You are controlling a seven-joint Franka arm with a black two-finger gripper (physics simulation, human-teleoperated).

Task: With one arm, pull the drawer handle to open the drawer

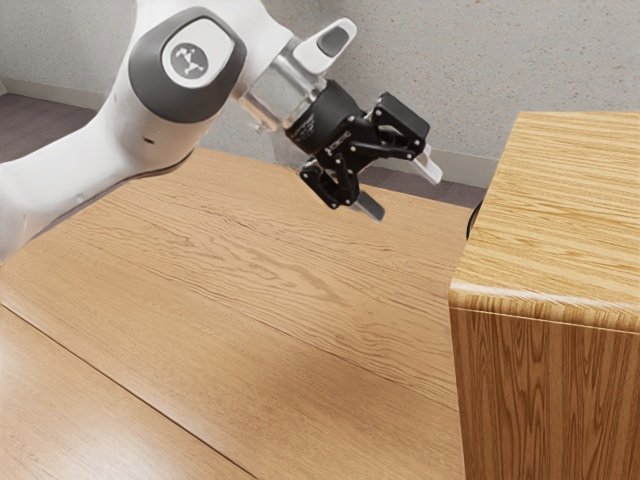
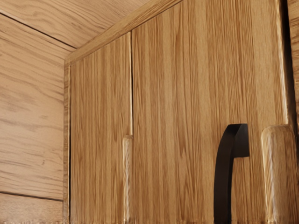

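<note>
The tool (image 1: 399, 187) hangs open and empty above the counter (image 1: 250, 290), apart from the wooden cabinet (image 1: 560, 250) and its black handle (image 2: 226, 172).

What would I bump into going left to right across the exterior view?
arm → open claw → cabinet

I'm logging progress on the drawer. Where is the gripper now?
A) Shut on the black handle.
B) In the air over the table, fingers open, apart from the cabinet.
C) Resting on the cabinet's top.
B: the gripper hangs over the table, fingers spread, short of the cabinet; nothing touches the handle.
</note>
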